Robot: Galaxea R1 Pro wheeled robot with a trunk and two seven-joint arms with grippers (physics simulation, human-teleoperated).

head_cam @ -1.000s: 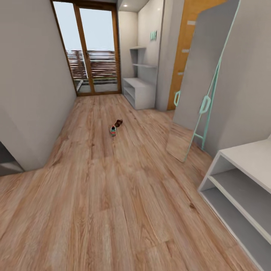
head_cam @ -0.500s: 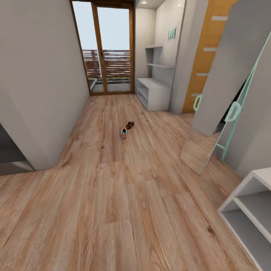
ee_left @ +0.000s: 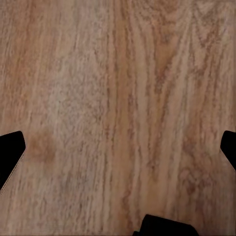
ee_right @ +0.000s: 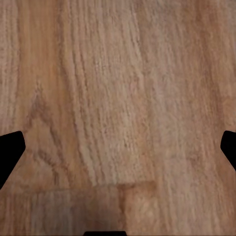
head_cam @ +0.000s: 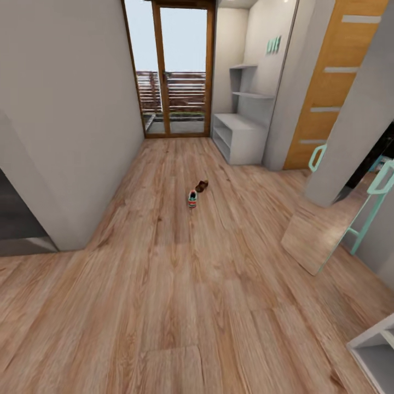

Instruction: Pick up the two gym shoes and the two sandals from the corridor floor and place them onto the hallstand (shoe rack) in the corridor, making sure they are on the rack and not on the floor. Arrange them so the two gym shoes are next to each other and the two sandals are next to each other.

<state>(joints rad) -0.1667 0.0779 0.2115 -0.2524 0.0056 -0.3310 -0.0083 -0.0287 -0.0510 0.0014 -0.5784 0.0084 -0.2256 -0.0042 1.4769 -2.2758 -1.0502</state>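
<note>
One gym shoe point(head_cam: 192, 198), white with green and red, stands on the corridor floor point(head_cam: 180, 284) mid-corridor. A dark brown sandal point(head_cam: 201, 186) lies just beyond it, to its right. The other shoe and sandal are out of view. The hallstand point(head_cam: 238, 135), white with a bench top, low open shelves and floating shelves above, stands at the far right by the glass door. My left gripper point(ee_left: 118, 150) is open over bare planks. My right gripper point(ee_right: 118, 150) is open too, with only wood floor between its fingertips.
A glass balcony door point(head_cam: 178, 76) closes the far end. On the right are an orange door point(head_cam: 334, 93), a leaning mirrored panel point(head_cam: 334, 230) with mint handles, and the corner of another white shelf unit point(head_cam: 377, 350). A grey wall corner point(head_cam: 60, 219) juts in at left.
The whole head view has shifted: the shoes, door and far unit sit further right and lower in the picture, and the near white shelf unit has slid mostly out. The shoes themselves have not moved.
</note>
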